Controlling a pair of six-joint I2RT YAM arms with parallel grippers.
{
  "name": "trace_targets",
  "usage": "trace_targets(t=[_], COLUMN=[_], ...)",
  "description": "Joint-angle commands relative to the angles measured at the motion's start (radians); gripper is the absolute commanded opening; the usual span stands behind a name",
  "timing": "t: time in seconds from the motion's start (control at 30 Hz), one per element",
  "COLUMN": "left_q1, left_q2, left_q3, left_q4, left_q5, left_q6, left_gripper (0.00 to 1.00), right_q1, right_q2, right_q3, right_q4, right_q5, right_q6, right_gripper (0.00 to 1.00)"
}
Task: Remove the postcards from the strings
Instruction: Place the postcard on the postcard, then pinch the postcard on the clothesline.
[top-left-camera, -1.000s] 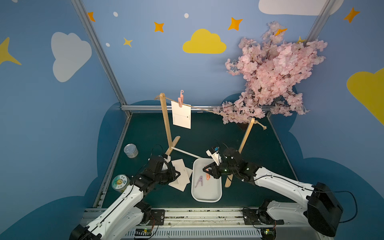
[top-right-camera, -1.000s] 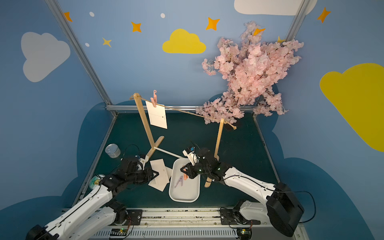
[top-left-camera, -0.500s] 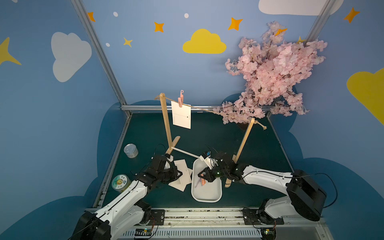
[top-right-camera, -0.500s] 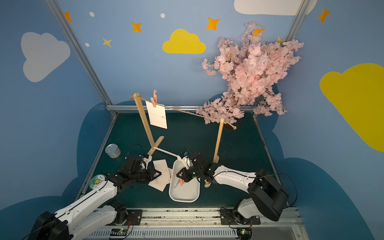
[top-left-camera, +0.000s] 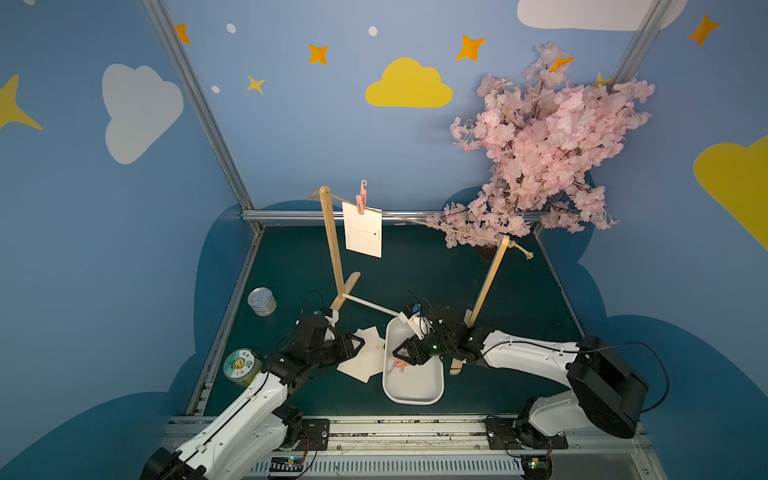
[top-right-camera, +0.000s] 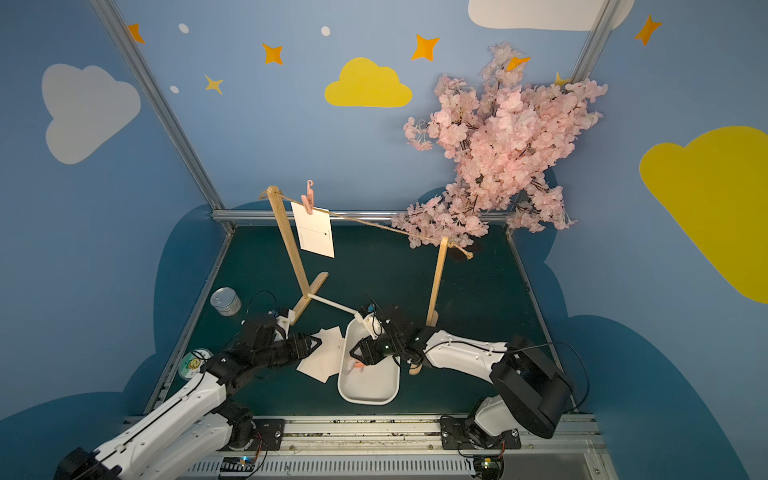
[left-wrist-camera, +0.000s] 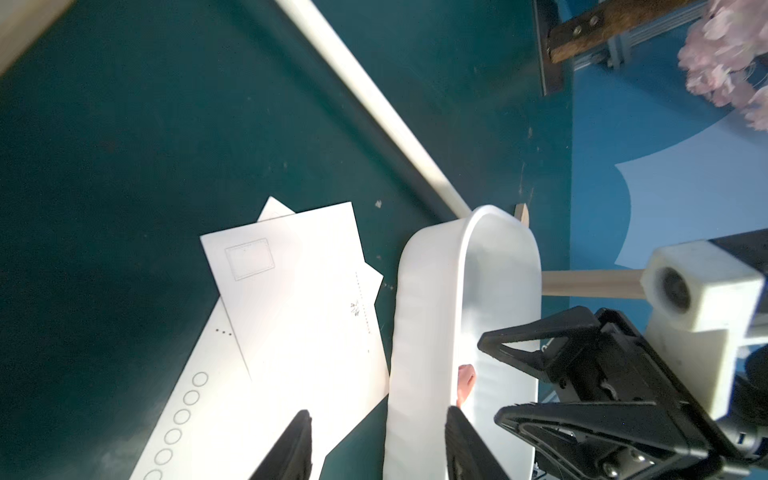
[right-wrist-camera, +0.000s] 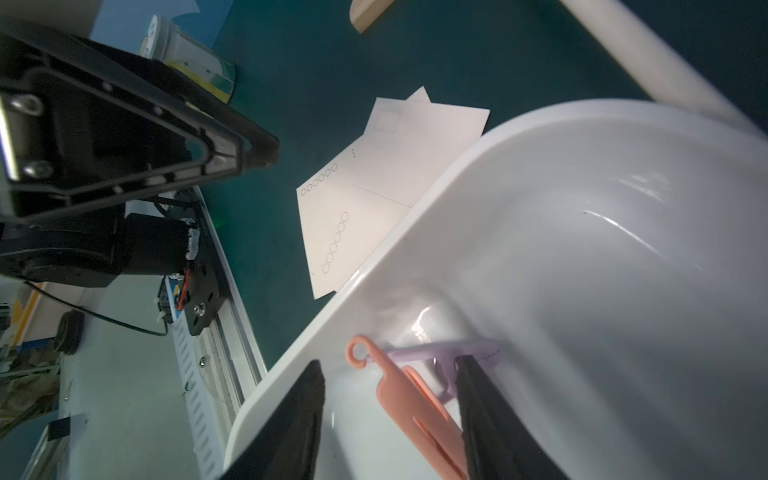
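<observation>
— Where do your postcards sit?
— One hanging postcard (top-left-camera: 362, 230) is on the twine (top-left-camera: 415, 219), close to the wooden post (top-left-camera: 333, 245) on your left arm's side, pinned at its top edge by a pink peg (top-left-camera: 361, 198). Two loose postcards (left-wrist-camera: 299, 299) lie overlapped on the green mat, just beside the white tray (top-left-camera: 415, 400).
— And your left gripper (top-left-camera: 360, 341)?
— You have it low over the near edge of the loose postcards, next to the tray wall. Its jaws stand partly apart, and nothing is pinched between them.
— Your right gripper (right-wrist-camera: 390, 361)?
— It is down inside the tray, jaws parted about as far as the left one's. A salmon peg (right-wrist-camera: 409, 399) and a lilac peg (right-wrist-camera: 419, 353) lie on the tray floor between the fingers. The gap is wider than either peg and one finger stands clear of both, so you are gripping nothing there
</observation>
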Motion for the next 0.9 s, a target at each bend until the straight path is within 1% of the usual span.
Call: trace_targets(t=[0.0, 0.1, 0.23, 0.3, 0.37, 0.43, 0.5, 0.6, 0.63, 0.73, 0.77, 0.8, 0.87], left_q1=[0.002, 0.003, 0.001, 0.003, 0.003, 0.003, 0.004, 0.008, 0.01, 0.019, 0.023, 0.033, 0.056], left_q2=[-0.068, -0.13, -0.183, -0.195, -0.194, -0.184, -0.166, -0.115, -0.088, 0.0, 0.034, 0.064, 0.132], left_q3=[-0.014, -0.013, 0.009, 0.044, 0.094, 0.148, 0.205, 0.304, 0.344, 0.459, 0.502, 0.539, 0.619], left_q4=[-0.076, -0.101, -0.114, -0.118, -0.114, -0.101, -0.08, -0.055, -0.048, -0.029, -0.03, -0.033, -0.04], left_q5=[-0.075, -0.087, -0.102, -0.113, -0.124, -0.134, -0.145, -0.151, -0.152, -0.154, -0.155, -0.147, -0.118], left_q6=[-0.009, -0.014, -0.011, 0.007, 0.039, 0.068, 0.105, 0.168, 0.193, 0.259, 0.276, 0.291, 0.32], left_gripper=[0.54, 0.55, 0.57, 0.59, 0.61, 0.65, 0.69, 0.75, 0.77, 0.82, 0.86, 0.89, 0.9], right_q1=[0.006, 0.006, 0.006, 0.005, 0.005, 0.004, 0.003, -0.003, -0.007, -0.028, -0.035, -0.043, -0.059], right_q2=[-0.06, -0.108, -0.169, -0.191, -0.207, -0.214, -0.211, -0.201, -0.195, -0.166, -0.149, -0.135, -0.092], right_q3=[0.035, 0.044, 0.09, 0.136, 0.204, 0.286, 0.381, 0.529, 0.578, 0.726, 0.778, 0.82, 0.933], right_q4=[-0.06, -0.089, -0.135, -0.166, -0.207, -0.26, -0.314, -0.376, -0.388, -0.416, -0.425, -0.433, -0.462], right_q5=[0.061, 0.085, 0.087, 0.077, 0.056, 0.03, 0.016, -0.02, -0.034, -0.112, -0.138, -0.158, -0.192], right_q6=[-0.036, -0.047, -0.073, -0.092, -0.123, -0.165, -0.201, -0.243, -0.247, -0.259, -0.264, -0.27, -0.286], right_gripper=[0.57, 0.58, 0.58, 0.58, 0.52, 0.52, 0.54, 0.6, 0.63, 0.75, 0.78, 0.8, 0.81])
